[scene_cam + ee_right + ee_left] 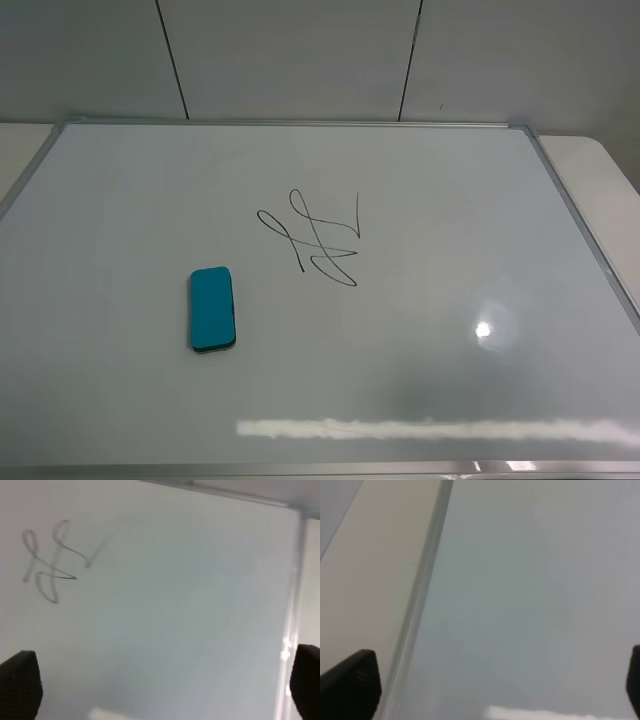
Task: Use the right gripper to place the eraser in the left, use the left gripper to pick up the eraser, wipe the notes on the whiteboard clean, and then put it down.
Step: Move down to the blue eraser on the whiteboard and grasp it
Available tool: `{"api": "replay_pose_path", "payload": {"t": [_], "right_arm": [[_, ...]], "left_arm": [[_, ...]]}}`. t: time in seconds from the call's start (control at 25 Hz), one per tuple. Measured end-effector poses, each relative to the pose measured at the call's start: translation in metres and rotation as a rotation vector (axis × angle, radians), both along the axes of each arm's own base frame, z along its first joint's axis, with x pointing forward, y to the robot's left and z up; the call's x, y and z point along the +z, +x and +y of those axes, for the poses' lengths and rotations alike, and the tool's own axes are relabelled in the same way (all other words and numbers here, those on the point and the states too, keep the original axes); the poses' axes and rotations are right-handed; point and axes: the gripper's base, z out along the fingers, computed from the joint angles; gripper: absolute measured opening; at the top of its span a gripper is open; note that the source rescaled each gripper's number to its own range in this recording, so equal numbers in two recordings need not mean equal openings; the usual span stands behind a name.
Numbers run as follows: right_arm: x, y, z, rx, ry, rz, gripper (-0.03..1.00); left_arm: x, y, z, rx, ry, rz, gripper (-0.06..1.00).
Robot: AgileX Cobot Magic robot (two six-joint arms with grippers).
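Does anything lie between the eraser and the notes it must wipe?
Nothing visible does. Only bare whiteboard separates the eraser from the notes, which sit up and to its right in the exterior view.

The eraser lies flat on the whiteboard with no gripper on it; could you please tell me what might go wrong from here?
1. The eraser lies flat on the glossy whiteboard, so a grasp may push it sliding rather than hold it.
2. It sits left of the notes and outside the right wrist view, so the open right gripper must reach across, possibly misjudging it.
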Motion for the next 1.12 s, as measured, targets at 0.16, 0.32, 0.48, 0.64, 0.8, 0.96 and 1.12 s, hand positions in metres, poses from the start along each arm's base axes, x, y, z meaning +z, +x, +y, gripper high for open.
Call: {"api": "replay_pose_path", "payload": {"t": [0.16,0.32,0.48,0.64,0.8,0.96,1.12], "right_arm": [[-0.002,-0.008,0.005,-0.13,-0.019,-0.027,1.0],[-0.009,-0.005,0.009,-0.197,-0.029,0.001,1.0],[-0.027,0.006,0.013,-0.189,-0.015,0.054,1.0],[-0.03,0.009,0.012,-0.223,0.01,0.058,1.0],[-0.03,0.009,0.009,-0.312,0.031,0.06,1.0],[-0.03,0.009,0.009,-0.324,0.032,0.06,1.0],[-0.03,0.009,0.009,-0.325,0.032,0.06,1.0]], "left_arm": [[0.0,0.0,0.0,0.0,0.0,0.0,1.0],[0.0,0.0,0.0,0.0,0.0,0.0,1.0],[0.0,0.0,0.0,0.0,0.0,0.0,1.0],[0.0,0.0,0.0,0.0,0.0,0.0,1.0],[0.0,0.0,0.0,0.0,0.0,0.0,1.0],[0.0,0.0,0.0,0.0,0.0,0.0,1.0],[0.0,0.0,0.0,0.0,0.0,0.0,1.0]]}}
